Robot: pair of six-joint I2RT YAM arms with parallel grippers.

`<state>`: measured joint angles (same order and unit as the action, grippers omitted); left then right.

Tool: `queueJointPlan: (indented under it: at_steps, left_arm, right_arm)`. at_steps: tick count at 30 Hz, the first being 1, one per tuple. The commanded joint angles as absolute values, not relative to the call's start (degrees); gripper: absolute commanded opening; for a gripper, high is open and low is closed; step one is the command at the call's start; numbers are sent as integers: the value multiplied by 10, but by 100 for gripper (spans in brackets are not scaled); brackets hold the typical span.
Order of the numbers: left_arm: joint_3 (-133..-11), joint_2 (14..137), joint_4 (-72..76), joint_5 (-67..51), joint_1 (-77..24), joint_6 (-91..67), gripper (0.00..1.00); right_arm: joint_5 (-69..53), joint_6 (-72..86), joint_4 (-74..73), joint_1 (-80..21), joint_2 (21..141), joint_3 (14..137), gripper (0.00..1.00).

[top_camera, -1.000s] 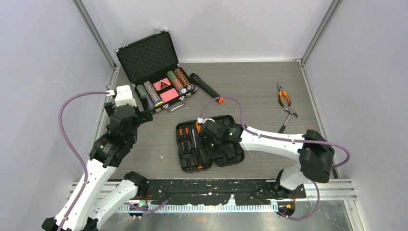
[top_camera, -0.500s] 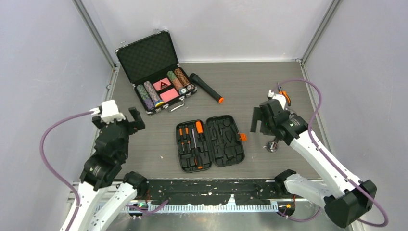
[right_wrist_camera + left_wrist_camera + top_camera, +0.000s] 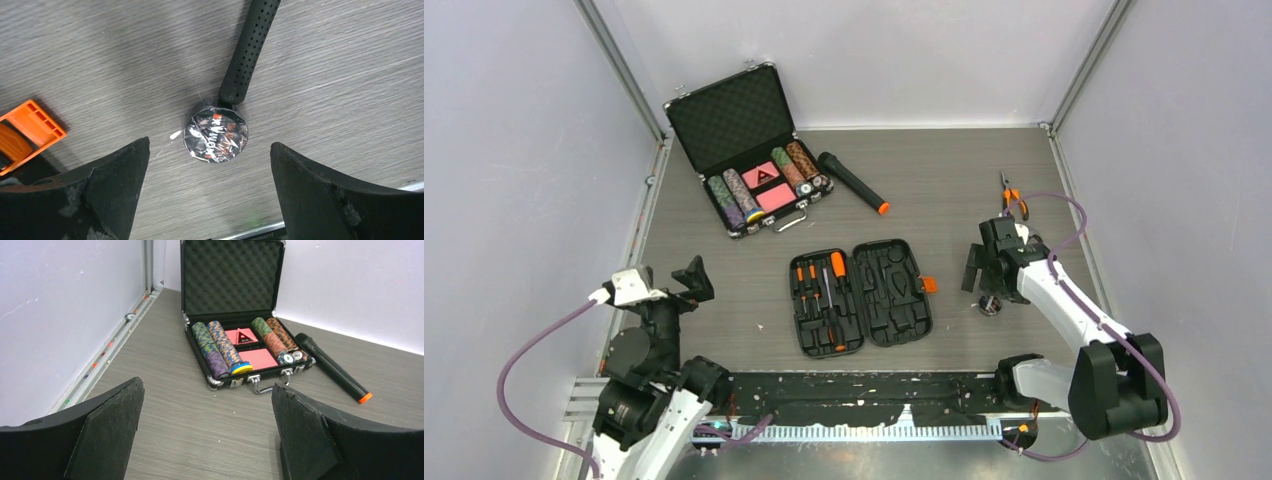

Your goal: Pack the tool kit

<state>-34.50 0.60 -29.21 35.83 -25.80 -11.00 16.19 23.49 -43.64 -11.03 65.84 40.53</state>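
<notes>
The black tool kit case (image 3: 894, 300) lies open at the table's middle. Its left half holds orange-and-black screwdrivers (image 3: 819, 290); its right half shows bare moulded slots. Its orange latch (image 3: 929, 285) also shows in the right wrist view (image 3: 30, 131). My right gripper (image 3: 980, 278) is open and empty, just above a round foil-wrapped roll (image 3: 215, 133) that lies at the end of a hammer's black handle (image 3: 248, 50). The roll also shows from above (image 3: 990, 304). Orange-handled pliers (image 3: 1014, 198) lie at the far right. My left gripper (image 3: 674, 290) is open and empty at the near left, also seen in its wrist view (image 3: 207, 435).
An open metal-edged poker chip case (image 3: 744, 150) stands at the back left, also in the left wrist view (image 3: 240, 335). A black flashlight with an orange tip (image 3: 852, 183) lies beside it. Grey walls close in the table on three sides.
My right arm has swung from above the tool kit case to the right and now hovers over the roll. My left arm has pulled back towards the near left corner.
</notes>
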Motion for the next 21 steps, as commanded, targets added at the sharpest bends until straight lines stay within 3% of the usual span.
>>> queueJointPlan:
  at_steps: [1,14,21]
  left_arm:
    - [-321,-63,-233,381,-255,-87,100]
    - [-313,-75,-222,378,-256,-80,100]
    - [-310,-83,-221,377,-256,-78,100]
  right_arm:
    - [134,229,-386,-96,683,400,93]
    - [112,259,-376,-53,759,391,76]
    - [91,255,-385,-47,746,385,59]
